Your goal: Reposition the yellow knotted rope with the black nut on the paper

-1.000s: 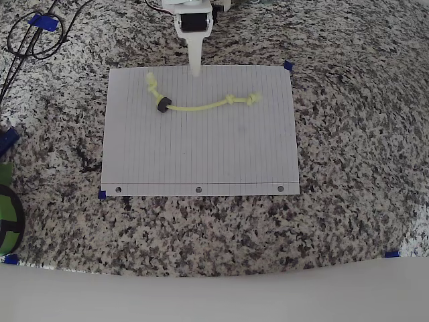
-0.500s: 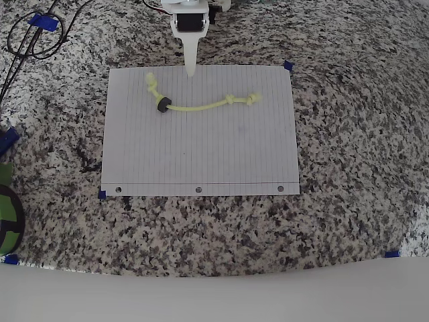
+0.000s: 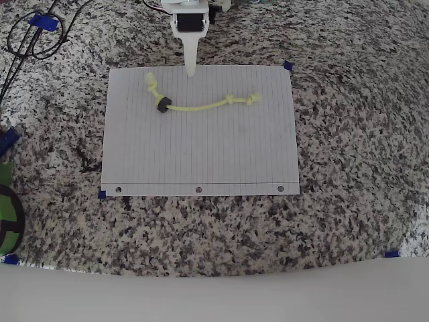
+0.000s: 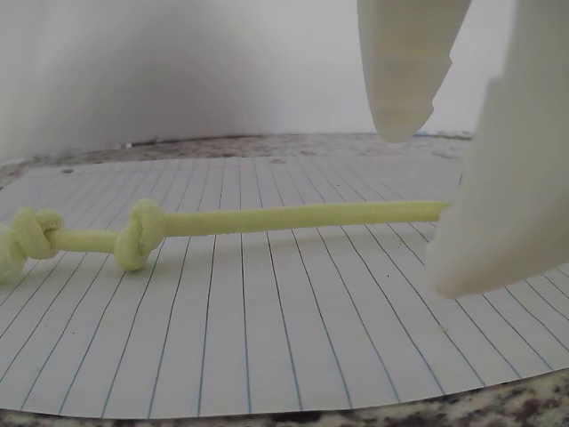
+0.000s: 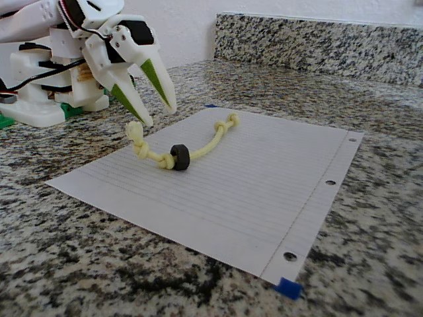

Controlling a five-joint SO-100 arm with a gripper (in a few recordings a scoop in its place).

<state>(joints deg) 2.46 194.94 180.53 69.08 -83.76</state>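
Rope position noted first: the thin pale yellow-green knotted rope [image 3: 201,104] lies flat on the white lined paper sheet [image 3: 201,154], in the half of the sheet nearest the arm, running roughly parallel to that far edge in the overhead view. The small black hexagonal nut [image 3: 161,105] sits on the cord toward its left end in that view, resting on the paper; one knotted end curls up past it toward the sheet's corner, and two knots sit close together at the opposite end [image 4: 138,233].

The white two-finger pincer [image 5: 154,109] hangs just above the paper's far edge with its jaws parted a moderate way and nothing between them. In the fixed view its tips sit near the rope's nut-side knotted end, apart from the cord. The wrist view shows the cord passing behind the larger fingertip [image 4: 507,178], untouched.

The paper rests on a speckled granite countertop [image 3: 348,201].
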